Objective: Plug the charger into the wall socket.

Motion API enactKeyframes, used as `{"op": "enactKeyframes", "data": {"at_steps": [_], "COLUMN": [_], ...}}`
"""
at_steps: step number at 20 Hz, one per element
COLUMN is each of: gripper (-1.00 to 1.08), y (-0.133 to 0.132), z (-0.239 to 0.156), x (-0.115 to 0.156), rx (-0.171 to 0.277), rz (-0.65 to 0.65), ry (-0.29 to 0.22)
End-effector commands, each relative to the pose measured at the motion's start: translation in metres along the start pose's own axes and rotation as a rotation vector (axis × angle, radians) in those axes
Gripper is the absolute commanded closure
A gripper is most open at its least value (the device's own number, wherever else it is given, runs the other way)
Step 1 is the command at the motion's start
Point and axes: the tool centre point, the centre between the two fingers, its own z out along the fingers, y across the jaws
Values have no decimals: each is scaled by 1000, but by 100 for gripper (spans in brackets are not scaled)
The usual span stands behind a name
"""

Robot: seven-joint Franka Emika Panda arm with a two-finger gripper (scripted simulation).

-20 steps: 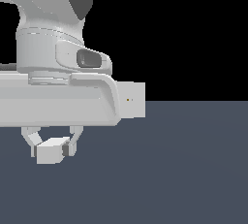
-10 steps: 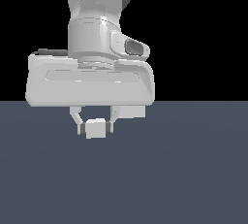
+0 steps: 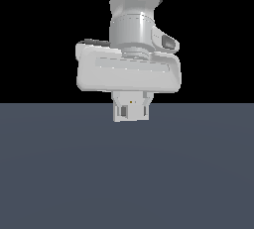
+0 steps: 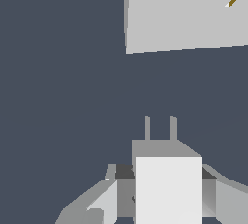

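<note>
The gripper (image 3: 131, 111) hangs low over the dark grey surface (image 3: 127, 173), and its two fingers (image 4: 104, 201) are closed on the sides of the charger (image 4: 168, 189), a white block held between them. In the wrist view, two thin prongs stand out from the far end of the charger and point toward the wall socket (image 4: 186, 12). This flat pale plate has a small orange mark. A gap of dark surface separates the prongs from the plate.
</note>
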Motion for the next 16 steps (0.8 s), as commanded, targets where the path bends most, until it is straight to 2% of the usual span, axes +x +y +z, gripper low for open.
{"op": "enactKeyframes", "data": {"at_steps": [1, 8, 16], "gripper": [108, 108, 108], "y": [12, 34, 37], "z": [-6, -16, -18], "x": [5, 15, 18], "rx": [1, 1, 1], "rz": [-27, -71, -79], "ry": [0, 0, 0]}}
